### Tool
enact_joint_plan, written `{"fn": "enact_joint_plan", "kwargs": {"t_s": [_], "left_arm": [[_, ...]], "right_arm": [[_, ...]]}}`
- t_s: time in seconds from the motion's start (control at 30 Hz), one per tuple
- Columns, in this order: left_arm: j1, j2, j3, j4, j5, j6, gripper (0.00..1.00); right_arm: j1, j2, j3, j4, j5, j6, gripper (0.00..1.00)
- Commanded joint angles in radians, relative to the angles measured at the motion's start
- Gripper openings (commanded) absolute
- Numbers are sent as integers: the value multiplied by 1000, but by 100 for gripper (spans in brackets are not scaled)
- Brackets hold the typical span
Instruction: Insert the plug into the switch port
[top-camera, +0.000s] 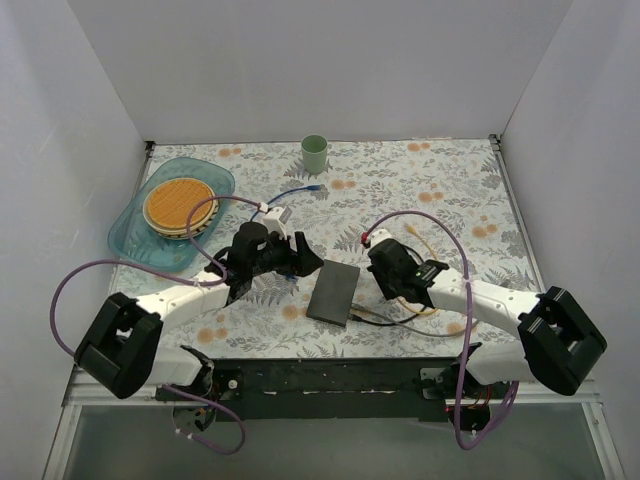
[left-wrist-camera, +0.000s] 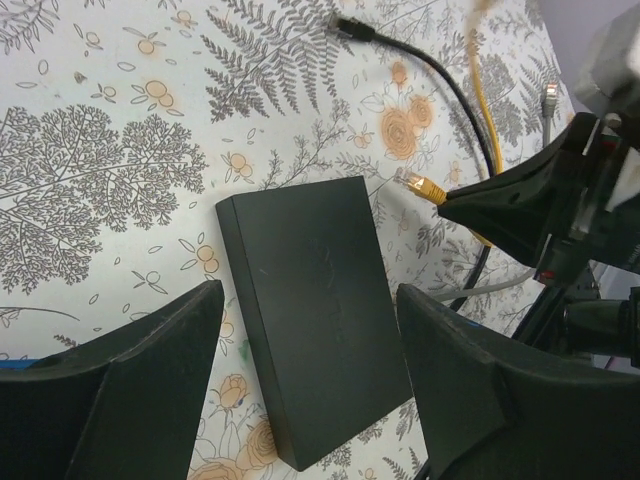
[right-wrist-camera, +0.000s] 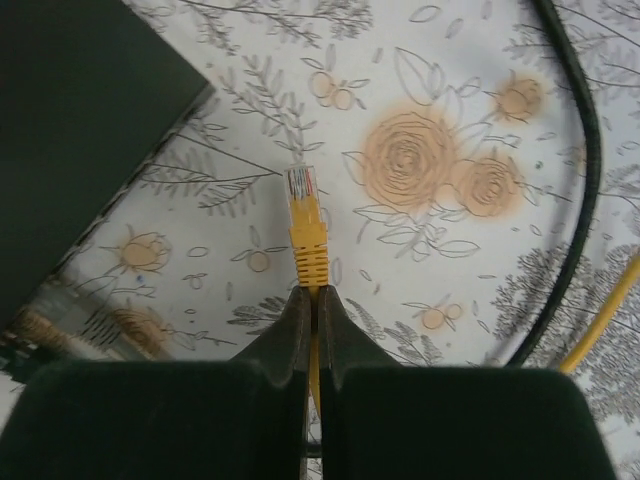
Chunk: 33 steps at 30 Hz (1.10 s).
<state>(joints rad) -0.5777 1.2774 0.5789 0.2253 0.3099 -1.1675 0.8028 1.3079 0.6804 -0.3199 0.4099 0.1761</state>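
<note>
We find the left claw (left-wrist-camera: 310, 300) with its fingers spread apart, poised over the switch (top-camera: 334, 292). The switch lies flat near the centre of the tabletop (top-camera: 420, 180). At its 3 o'clock, the right claw (right-wrist-camera: 312, 300) is clamped on the yellow plug (right-wrist-camera: 305, 205). The plug tip is near the switch but not touching it.

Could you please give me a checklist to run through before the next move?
1. Plug gripped: right gripper shut on the yellow plug by its boot, tip protruding: ok.
2. Switch steadied: left gripper open, straddling the switch, not clamped: not ok.
3. Plug at the switch: the two are apart: not ok.
4. Target port located: no sockets visible in any view: cannot tell.
5. Path clear: black cable lies on the plug's far side from the switch: ok.
</note>
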Motion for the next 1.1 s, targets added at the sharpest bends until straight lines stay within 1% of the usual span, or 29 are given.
{"fn": "enact_joint_plan", "kwargs": {"t_s": [0.0, 0.13, 0.3, 0.43, 0.57, 1.07], "left_arm": [[10, 80, 29, 75, 50, 6, 69], [15, 158, 36, 137, 81, -4, 69], [16, 266, 78, 152, 120, -11, 70], [16, 327, 107, 161, 141, -18, 68], [18, 361, 125, 177, 162, -27, 66], [18, 439, 188, 184, 196, -35, 65]], "right_arm": [[16, -27, -21, 133, -206, -55, 1], [32, 1, -33, 146, -241, -82, 1], [50, -7, -53, 157, -258, -93, 1], [61, -30, -76, 163, -269, -92, 1], [68, -41, -88, 165, -279, -84, 1], [127, -75, -124, 208, -293, -50, 1]]}}
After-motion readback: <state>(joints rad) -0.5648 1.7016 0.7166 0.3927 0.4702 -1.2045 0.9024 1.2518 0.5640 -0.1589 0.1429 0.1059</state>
